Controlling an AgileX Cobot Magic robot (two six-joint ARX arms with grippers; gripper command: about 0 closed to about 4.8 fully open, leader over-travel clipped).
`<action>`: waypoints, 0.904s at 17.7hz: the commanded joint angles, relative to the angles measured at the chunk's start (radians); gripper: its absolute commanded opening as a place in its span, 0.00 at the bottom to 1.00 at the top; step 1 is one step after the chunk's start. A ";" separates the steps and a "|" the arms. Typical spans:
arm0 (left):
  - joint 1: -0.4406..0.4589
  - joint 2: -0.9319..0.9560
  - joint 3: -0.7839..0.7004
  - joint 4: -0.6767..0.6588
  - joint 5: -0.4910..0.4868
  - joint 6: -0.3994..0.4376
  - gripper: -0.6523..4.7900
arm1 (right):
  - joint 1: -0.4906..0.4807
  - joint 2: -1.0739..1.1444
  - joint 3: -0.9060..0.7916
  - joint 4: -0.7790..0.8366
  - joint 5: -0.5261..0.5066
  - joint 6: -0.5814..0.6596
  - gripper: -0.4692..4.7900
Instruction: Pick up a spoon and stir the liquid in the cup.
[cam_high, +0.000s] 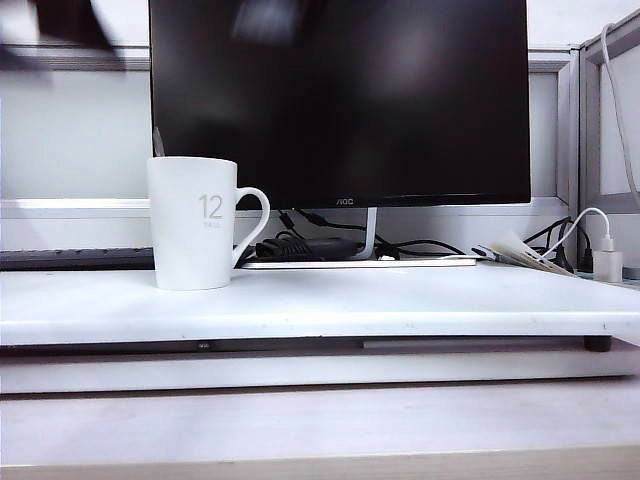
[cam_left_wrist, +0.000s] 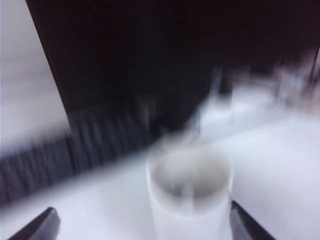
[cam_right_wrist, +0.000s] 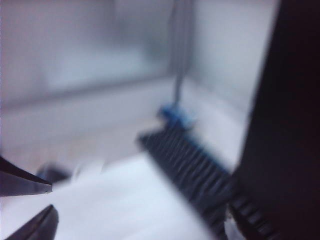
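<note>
Outside, the cup (cam_high: 197, 224) stands upright at the left of the white table (cam_high: 400, 300), before the dark monitor (cam_high: 340, 100); a thin spoon (cam_high: 158, 141) handle rises at its rim. From the left wrist, the left gripper (cam_left_wrist: 142, 222) is spread wide, its fingertips on both sides of the blurred cup (cam_left_wrist: 189, 195). From the right wrist, the right gripper (cam_right_wrist: 145, 220) looks released and empty, near a dark keyboard (cam_right_wrist: 195, 170).

White cup (cam_high: 192, 225) with grey "12"; black monitor (cam_high: 340, 95) behind.
</note>
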 joint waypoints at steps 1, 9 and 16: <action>0.001 -0.130 0.008 0.040 -0.003 0.000 1.00 | -0.043 -0.177 0.006 -0.118 0.050 0.000 0.91; 0.001 -0.815 0.008 -0.377 -0.045 -0.006 1.00 | -0.311 -0.832 -0.021 -0.870 0.167 -0.121 0.91; 0.001 -0.845 -0.082 -0.647 -0.037 -0.225 1.00 | -0.327 -1.505 -0.805 -0.698 0.193 0.049 0.90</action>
